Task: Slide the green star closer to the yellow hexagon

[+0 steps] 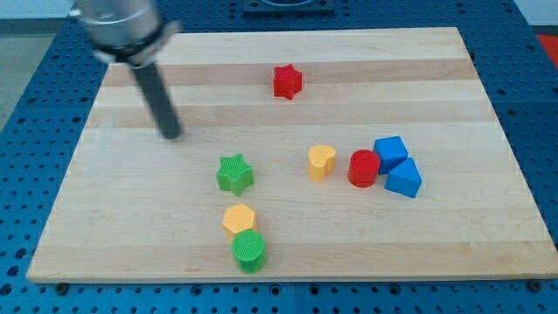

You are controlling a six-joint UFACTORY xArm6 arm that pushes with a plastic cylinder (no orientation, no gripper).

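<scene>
Two green (234, 174), two yellow (238, 218), two red, two blue blocks; my tip (172, 135) up-left of green star; no jaws.

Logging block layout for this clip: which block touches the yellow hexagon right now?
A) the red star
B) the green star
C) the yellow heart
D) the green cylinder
D: the green cylinder sits right against the yellow hexagon on its lower side, while the green star stands apart above it, and my tip is off to the star's upper left.
</scene>
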